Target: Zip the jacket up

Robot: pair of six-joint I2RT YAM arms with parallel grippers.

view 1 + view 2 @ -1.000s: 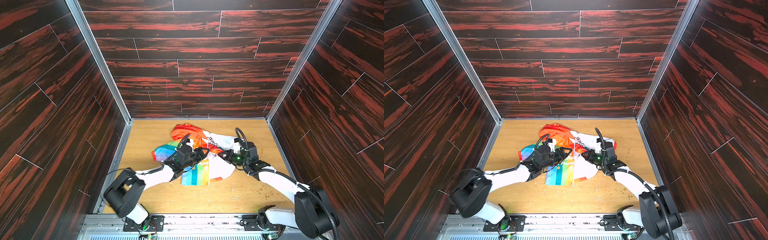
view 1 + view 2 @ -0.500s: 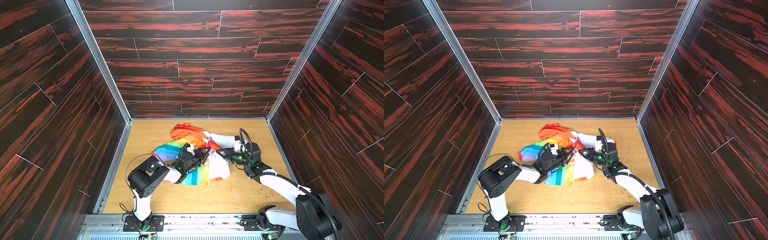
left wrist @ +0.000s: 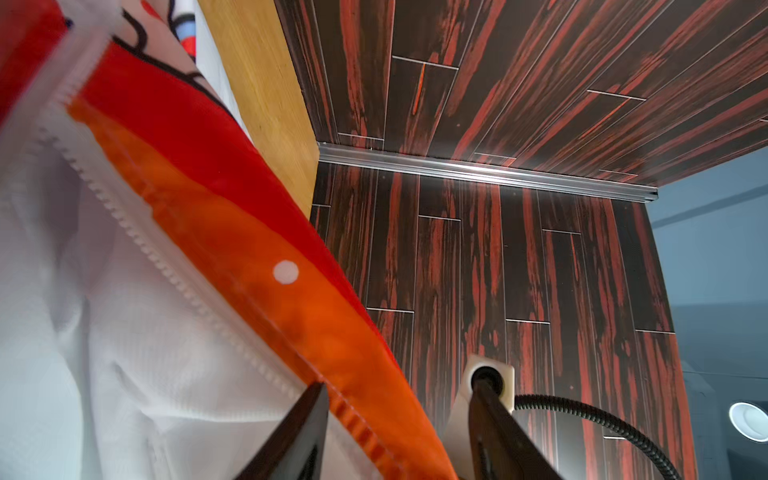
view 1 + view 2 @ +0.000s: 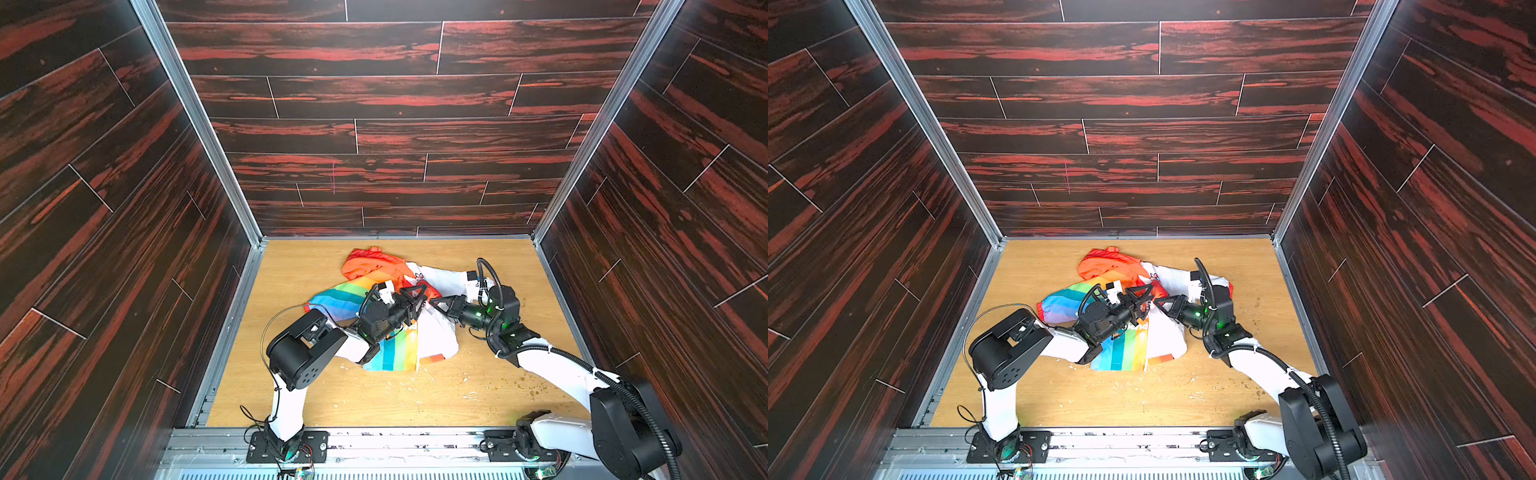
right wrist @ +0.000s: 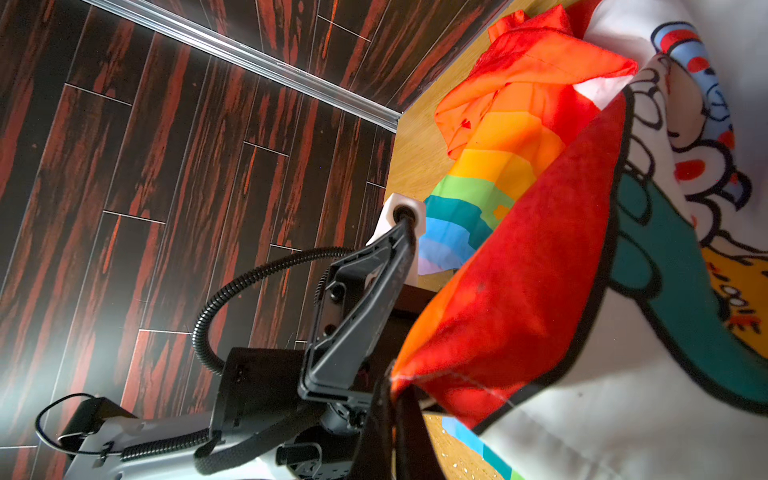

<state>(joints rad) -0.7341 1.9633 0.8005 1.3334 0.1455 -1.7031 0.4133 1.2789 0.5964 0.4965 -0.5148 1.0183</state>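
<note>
The jacket (image 4: 392, 353) lies crumpled mid-table in both top views, orange-red hood (image 4: 1104, 266) toward the back, rainbow sleeve (image 4: 336, 297) to the left, white half (image 4: 1167, 336) to the right. My left gripper (image 4: 417, 296) hovers over its middle, open. In the left wrist view the orange-red trim (image 3: 257, 266) and white zipper teeth (image 3: 166, 266) run between its fingers (image 3: 309, 419) without being pinched. My right gripper (image 4: 434, 301) faces it from the right and is shut on a corner of the orange-red trim (image 5: 519, 291), holding it up off the table.
The wooden table (image 4: 374, 399) is boxed in by dark red-streaked walls on the left, back and right. A metal rail (image 4: 374, 440) with both arm bases runs along the front. Small crumbs (image 4: 536, 388) are scattered at the front right.
The left arm's elbow has folded in toward the jacket while its gripper stayed over the middle. The right gripper has drawn slightly back and left with the trim, bunching the white half.
</note>
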